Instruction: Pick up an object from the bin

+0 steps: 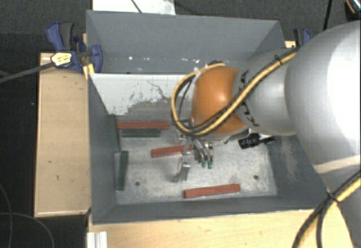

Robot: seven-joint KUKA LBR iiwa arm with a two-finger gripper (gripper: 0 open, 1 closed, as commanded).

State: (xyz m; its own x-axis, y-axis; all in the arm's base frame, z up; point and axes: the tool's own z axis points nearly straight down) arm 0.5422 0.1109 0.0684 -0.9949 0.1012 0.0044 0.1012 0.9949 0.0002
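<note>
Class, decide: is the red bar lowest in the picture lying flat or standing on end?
Lying flat: the red bar stretches full length across the bin floor.

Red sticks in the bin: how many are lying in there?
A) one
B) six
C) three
C: the bin holds three, a back-left stick by the wall, a middle stick and a front stick.
</note>
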